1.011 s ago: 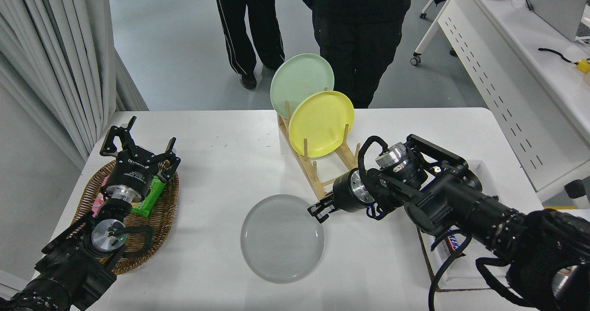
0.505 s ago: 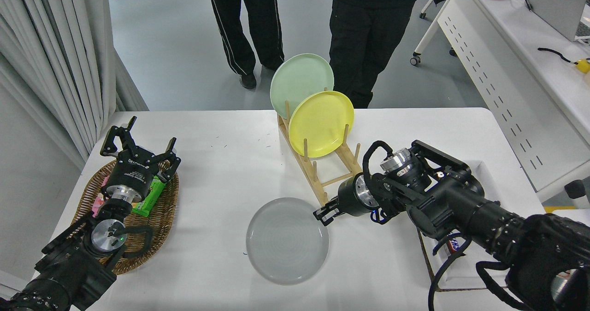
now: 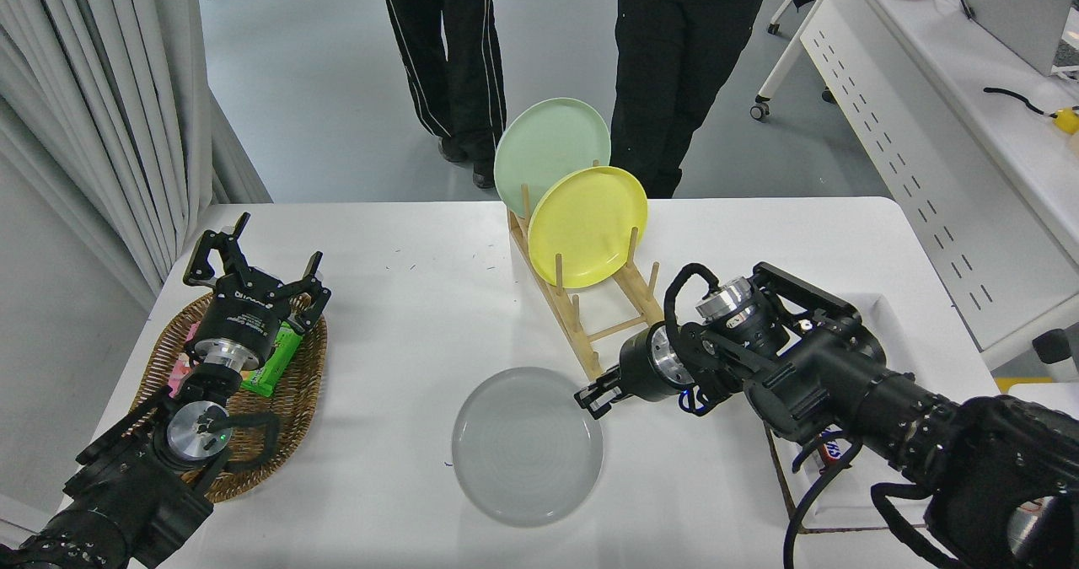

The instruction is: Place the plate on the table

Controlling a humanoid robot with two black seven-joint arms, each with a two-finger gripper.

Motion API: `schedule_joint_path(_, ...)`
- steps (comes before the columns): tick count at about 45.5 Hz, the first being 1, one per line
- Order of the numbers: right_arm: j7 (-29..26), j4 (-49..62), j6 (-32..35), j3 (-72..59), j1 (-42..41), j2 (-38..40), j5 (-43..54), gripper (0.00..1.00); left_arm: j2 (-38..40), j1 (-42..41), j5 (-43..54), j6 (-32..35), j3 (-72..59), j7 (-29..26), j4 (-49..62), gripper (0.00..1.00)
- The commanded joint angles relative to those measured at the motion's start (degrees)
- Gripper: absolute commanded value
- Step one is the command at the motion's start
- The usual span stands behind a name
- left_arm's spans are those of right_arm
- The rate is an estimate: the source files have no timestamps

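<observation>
The round light-grey plate [image 3: 523, 451] lies low and about flat on the white table [image 3: 405, 299], in front of the wooden rack. My right gripper [image 3: 590, 402] reaches in from the right and is shut on the plate's upper right rim. My left gripper [image 3: 257, 259] is open and empty, parked over the basket at the lower left.
A wooden dish rack [image 3: 590, 320] holds a yellow plate [image 3: 587, 225] and a pale green plate [image 3: 548, 143] upright. A wicker basket [image 3: 282, 405] with a green packet [image 3: 280, 358] sits left. A white tray [image 3: 843, 506] lies under my right arm. Two people [image 3: 683, 63] stand at the far side.
My right gripper and the grey plate have shifted a little to the right and toward the near edge, settling lower. The people at the far side have moved their legs.
</observation>
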State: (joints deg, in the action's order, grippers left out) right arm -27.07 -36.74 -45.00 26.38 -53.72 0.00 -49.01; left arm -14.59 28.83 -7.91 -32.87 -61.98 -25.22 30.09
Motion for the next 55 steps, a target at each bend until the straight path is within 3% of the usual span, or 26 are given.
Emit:
schedule_joint_path(1, 0.00, -0.17, 0.00, -0.01, 0.28, 0.00, 0.23, 0.00, 0.00, 0.00, 0.00, 0.00, -0.07, 0.00, 0.05, 1.00)
schedule_joint_path(4, 0.09, -0.17, 0.00, -0.27, 0.20, 0.00, 0.49, 0.51, 0.00, 0.00, 0.00, 0.00, 0.01, 0.00, -0.03, 1.00)
schedule_joint_path(5, 0.18, -0.09, 0.26, -0.54, 0.28, 0.00, 0.49, 0.85, 0.00, 0.00, 0.00, 0.00, 0.01, 0.00, -0.03, 1.00)
schedule_joint_path(6, 0.18, -0.17, 0.53, -0.62, 0.28, 0.00, 0.49, 0.93, 0.00, 0.00, 0.00, 0.00, 0.01, 0.00, -0.03, 1.00)
schedule_joint_path(10, 0.18, -0.26, 0.88, -0.63, 0.28, 0.00, 0.49, 0.99, 0.00, 0.00, 0.00, 0.00, 0.01, 0.00, 0.05, 1.00)
schedule_joint_path(31, -0.53, -11.42, 4.22, -0.10, -0.86, 0.00, 0.05, 0.99, 0.00, 0.00, 0.00, 0.00, 0.01, 0.00, -0.03, 1.00)
schedule_joint_path(40, -1.40, -19.86, 13.34, -1.41, -0.95, 0.00, 0.32, 0.99, 0.00, 0.00, 0.00, 0.00, 0.01, 0.00, 0.05, 1.00)
schedule_joint_path(55, -1.23, -26.45, 31.54, -3.00, -3.23, 9.05, 3.03, 0.99, 0.00, 0.00, 0.00, 0.00, 0.01, 0.00, 0.05, 1.00)
